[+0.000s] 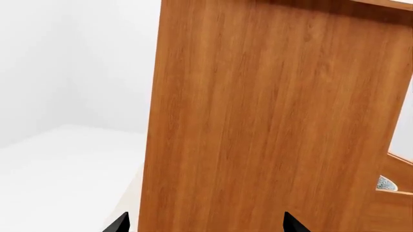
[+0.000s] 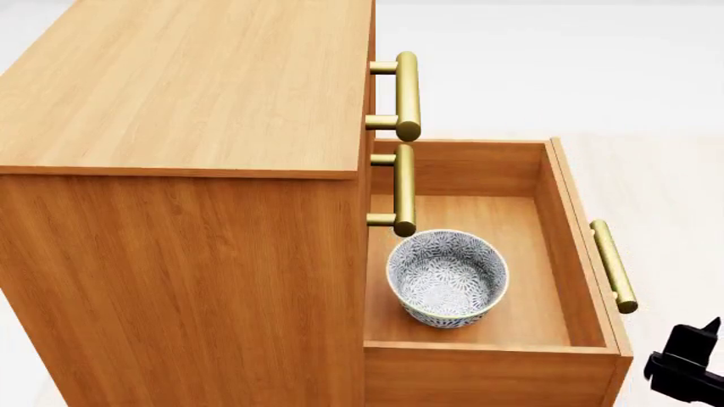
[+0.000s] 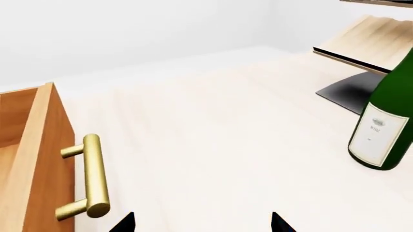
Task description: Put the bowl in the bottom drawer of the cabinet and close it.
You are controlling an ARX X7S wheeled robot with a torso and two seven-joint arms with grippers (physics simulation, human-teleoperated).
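Note:
The bowl [image 2: 447, 277], white with a fine grey-blue pattern, stands upright inside the pulled-out bottom drawer [image 2: 579, 254] of the orange-brown cabinet [image 2: 181, 110]. In the left wrist view only a sliver of the bowl [image 1: 386, 183] shows past the cabinet's side wall [image 1: 271, 121]. My left gripper [image 1: 206, 227] is open, close to that wall, holding nothing. My right gripper [image 3: 203, 224] is open and empty, just beside the drawer's brass handle [image 3: 94, 176] and outside the drawer front [image 3: 45, 159]. The head view catches the right gripper [image 2: 690, 365] low at the right, below the handle [image 2: 613, 264].
Two upper drawers are shut, their brass handles [image 2: 408, 93] overhanging the open drawer's back. A green wine bottle [image 3: 384, 130] stands on the pale floor to the right, with a slanted pale wooden rack [image 3: 368, 41] behind it.

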